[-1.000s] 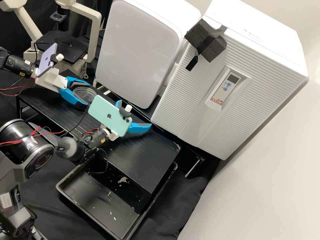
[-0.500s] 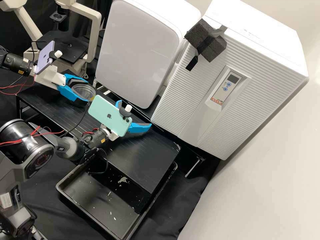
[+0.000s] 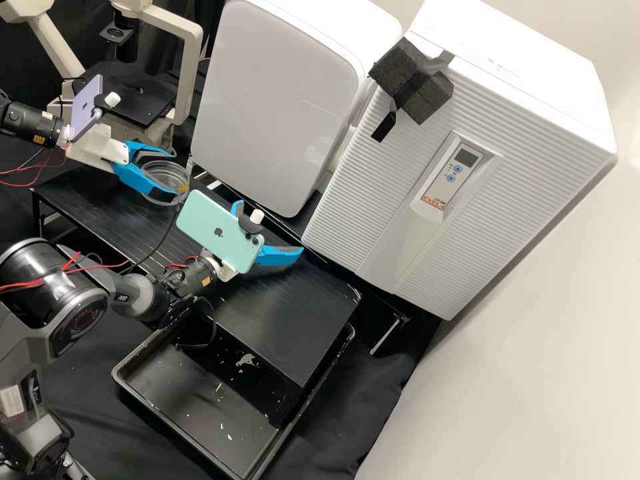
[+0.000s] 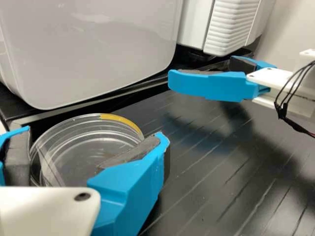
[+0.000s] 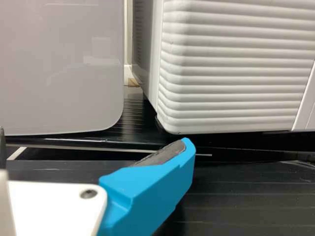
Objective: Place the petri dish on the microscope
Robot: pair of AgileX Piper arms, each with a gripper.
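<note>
In the high view, the left gripper (image 3: 175,177) is shut on the clear round petri dish (image 3: 160,180), its blue fingers on opposite sides of the wall. The microscope (image 3: 127,93), with a flat black stage, stands behind that arm at the upper left. Seen from the left wrist, the dish (image 4: 74,160) has a yellow strip on its rim and sits between the left gripper's (image 4: 92,134) dark pads. The right gripper (image 3: 269,228) stands open with nothing in it, partly behind a green phone; in its wrist view only one of the right gripper's blue fingers shows clearly.
A black slatted bench shelf (image 3: 293,320) lies under both grippers, with a black tray (image 3: 127,380) beside its near edge. Behind stand a white rounded box (image 3: 280,100) and a ribbed white appliance (image 3: 353,220). A cable hangs between the arms.
The left gripper and the petri dish have shifted a little up and left in the high view, and more of the dish shows. The right arm has stayed still.
</note>
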